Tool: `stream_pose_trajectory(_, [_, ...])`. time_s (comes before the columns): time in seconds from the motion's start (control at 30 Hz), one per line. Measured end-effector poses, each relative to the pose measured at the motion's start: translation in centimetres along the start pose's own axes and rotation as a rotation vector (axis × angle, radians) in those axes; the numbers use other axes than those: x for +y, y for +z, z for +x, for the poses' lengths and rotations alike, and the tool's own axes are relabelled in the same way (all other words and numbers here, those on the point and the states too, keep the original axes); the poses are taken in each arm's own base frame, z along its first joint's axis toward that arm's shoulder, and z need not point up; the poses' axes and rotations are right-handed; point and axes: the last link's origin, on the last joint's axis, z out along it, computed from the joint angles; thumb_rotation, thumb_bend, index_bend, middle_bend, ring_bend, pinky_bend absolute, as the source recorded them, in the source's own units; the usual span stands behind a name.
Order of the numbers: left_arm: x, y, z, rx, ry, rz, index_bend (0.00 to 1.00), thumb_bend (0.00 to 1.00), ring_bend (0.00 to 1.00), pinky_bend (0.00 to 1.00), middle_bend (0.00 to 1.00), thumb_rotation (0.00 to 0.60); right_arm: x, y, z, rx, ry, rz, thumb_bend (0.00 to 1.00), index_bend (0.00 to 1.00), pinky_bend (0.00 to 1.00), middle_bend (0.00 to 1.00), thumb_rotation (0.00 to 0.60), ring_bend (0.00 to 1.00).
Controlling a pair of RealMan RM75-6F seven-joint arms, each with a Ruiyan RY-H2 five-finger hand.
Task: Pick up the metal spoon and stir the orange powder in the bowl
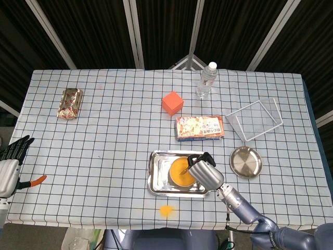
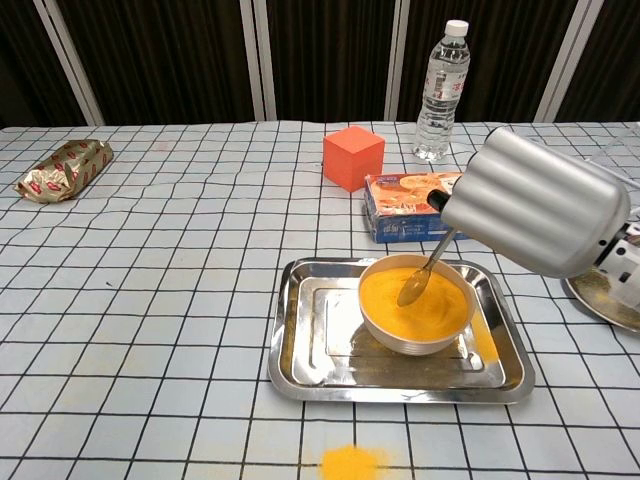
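A bowl (image 2: 416, 310) of orange powder (image 2: 430, 305) stands in the right part of a steel tray (image 2: 310, 345); the head view shows the bowl (image 1: 181, 172) in the tray (image 1: 157, 174) too. My right hand (image 2: 535, 215) hovers over the bowl's right rim and grips the metal spoon (image 2: 422, 276) by its handle. The spoon slants down to the left with its tip in the powder. In the head view my right hand (image 1: 206, 173) covers the bowl's right side. My left hand (image 1: 10, 159) hangs off the table's left edge, fingers apart, holding nothing.
Spilled orange powder (image 2: 350, 464) lies in front of the tray. Behind the tray are a snack box (image 2: 412, 207), an orange cube (image 2: 353, 157) and a water bottle (image 2: 441, 92). A round steel plate (image 1: 246, 162), a wire rack (image 1: 254, 119) and a foil packet (image 1: 69, 103) are further off.
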Motion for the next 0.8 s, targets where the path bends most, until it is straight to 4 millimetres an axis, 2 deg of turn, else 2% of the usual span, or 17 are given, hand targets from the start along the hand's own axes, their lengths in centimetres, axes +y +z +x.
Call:
stream_pose_trajectory(0.3, [0.0,0.0,0.0,-0.001,-0.001,0.0,0.0,0.0,0.0,0.0,0.0,0.6,1.0,-0.2,-0.2,-0.019,0.039,-0.053,0.74,0.83,0.97,1.0,0.6,1.0])
stream_pose_trajectory(0.47, [0.0,0.0,0.0,-0.001,-0.001,0.001,0.0,0.0,0.0,0.0,0.0,0.6,2.7,-0.7,-0.8,-0.04,0.089,-0.149,0.74,0.83,0.97,1.0,0.6,1.0])
stream_pose_trajectory(0.63, [0.0,0.0,0.0,0.0,-0.001,-0.001,0.0,0.0,0.0,0.0,0.0,0.6,5.0,-1.9,-2.3,-0.089,0.099,-0.232,0.74,0.83,0.97,1.0,0.6,1.0])
stream_pose_trajectory(0.8, [0.1,-0.1,0.0,-0.001,0.001,-0.002,0.0,0.0,0.0,0.0,0.0,0.6,6.7,-4.3,-4.8,-0.19,0.088,-0.284,0.74,0.83,0.97,1.0,0.6,1.0])
